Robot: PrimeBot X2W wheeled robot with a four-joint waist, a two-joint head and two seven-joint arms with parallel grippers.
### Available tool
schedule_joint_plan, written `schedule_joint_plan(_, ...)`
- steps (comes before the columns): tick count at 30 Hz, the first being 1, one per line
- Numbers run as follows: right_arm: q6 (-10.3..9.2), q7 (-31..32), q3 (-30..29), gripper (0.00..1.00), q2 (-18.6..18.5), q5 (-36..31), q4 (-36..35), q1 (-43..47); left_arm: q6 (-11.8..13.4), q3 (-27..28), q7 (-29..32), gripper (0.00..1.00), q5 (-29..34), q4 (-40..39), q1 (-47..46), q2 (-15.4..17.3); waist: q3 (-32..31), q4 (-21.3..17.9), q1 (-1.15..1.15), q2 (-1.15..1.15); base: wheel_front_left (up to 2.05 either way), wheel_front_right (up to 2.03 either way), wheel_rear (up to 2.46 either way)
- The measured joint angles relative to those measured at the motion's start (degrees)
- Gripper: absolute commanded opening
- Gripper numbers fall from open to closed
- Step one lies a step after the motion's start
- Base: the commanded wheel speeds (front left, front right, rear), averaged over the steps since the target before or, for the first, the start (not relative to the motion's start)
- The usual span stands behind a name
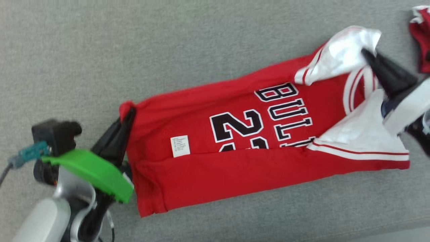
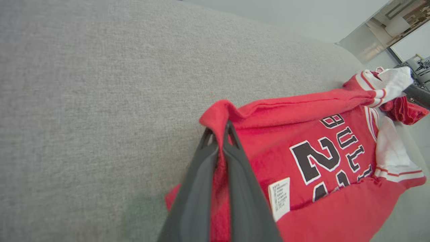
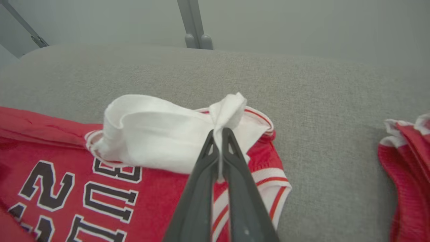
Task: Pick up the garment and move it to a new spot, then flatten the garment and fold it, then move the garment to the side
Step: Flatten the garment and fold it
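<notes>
Pinching soft red jersey [image 1: 235, 168]: left gripper [image 2: 220, 132]; right gripper [image 3: 218, 134].

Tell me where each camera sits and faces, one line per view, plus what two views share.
Head view: on the head, looking down at the jersey on grey cushion; both jaws show.
Left wrist view: left wrist, looking along the jersey; left jaws shut on its red corner.
Right wrist view: right wrist, facing the shoulder end; right jaws shut on white fabric.
Shared: both wrist views show the number.
</notes>
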Motion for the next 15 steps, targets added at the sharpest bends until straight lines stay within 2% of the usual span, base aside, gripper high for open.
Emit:
schedule_joint_plan(6, 0.0, -1.71, -1.31, 0.0, 4.17, -1.57, -1.21, 10.49, 1.6, 2.02, -4.67, 0.0, -2.24, 0.6, 11.16, -0.16, -3.83, -2.81, 0.0, 0.0, 0.0, 0.0, 0.0)
schedule_joint_plan(7, 0.0, -1.74, -1.45, 0.0, 5.08, -2.05, -1.07, 11.58, 1.88, 2.47, -5.7, 0.04, -2.43, 1.21, 12.35, -0.52, -4.42, -3.29, 0.0, 0.0, 0.0, 0.0, 0.0)
schedule_joint_plan(8, 0.0, -1.74, -1.68, 0.18, 5.9, -2.87, -0.6, 12.38, 2.05, 2.68, -6.47, 0.34, -2.89, 1.72, 13.3, -1.15, -4.96, -3.75, 0.0, 0.0, 0.0, 0.0, 0.0)
schedule_joint_plan(9, 0.0, -1.41, -1.71, 1.0, 6.56, -3.72, 0.01, 12.95, 2.13, 2.65, -7.14, 1.0, -3.24, 2.37, 14.02, -1.72, -5.49, -4.17, 0.0, 0.0, 0.0, 0.0, 0.0)
schedule_joint_plan(11, 0.0, -0.07, -1.32, 1.0, 7.17, -5.03, 0.65, 14.0, 2.41, 2.47, -8.17, 1.0, -2.63, 4.12, 15.12, -1.68, -6.4, -4.84, 0.0, 0.0, 0.0, 0.0, 0.0)
schedule_joint_plan(13, 0.0, 0.6, -1.71, 1.0, 7.56, -5.33, 0.7, 14.8, 1.63, 1.81, -9.58, 1.0, -1.76, 5.05, 15.94, -1.68, -7.23, -5.37, 0.0, 0.0, 0.0, 0.0, 0.0)
schedule_joint_plan(15, 0.0, 0.63, -3.69, 1.0, 7.34, -6.71, 0.86, 15.02, 1.66, 1.15, -11.24, 1.0, -0.71, 6.09, 17.23, -2.23, -7.99, -5.9, 0.0, 0.0, 0.0, 0.0, 0.0)
